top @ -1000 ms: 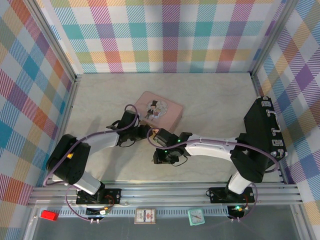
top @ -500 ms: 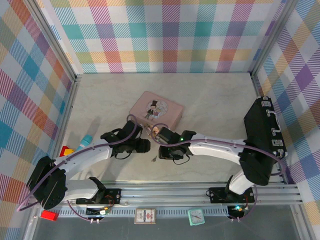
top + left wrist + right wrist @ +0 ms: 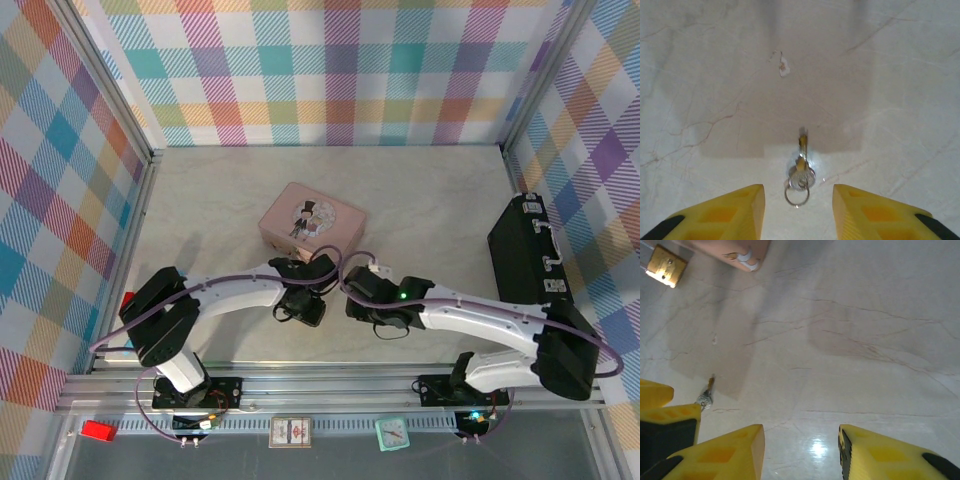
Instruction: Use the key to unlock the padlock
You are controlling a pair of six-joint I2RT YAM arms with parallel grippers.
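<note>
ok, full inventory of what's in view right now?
padlock: 1, brass, on the table by the tin's corner
key: 1, grey with a ring, on the table at the left tool's fingertips
tin: 1, pink, mid table
case: 1, black, right edge of the table
table: 1, pale marble
box: 1, red and white, front rail
clock: 1, teal, front rail
block: 1, red, front rail, left end
left tool: 1, yellow, open over the key
right tool: 1, yellow, open over bare table
</note>
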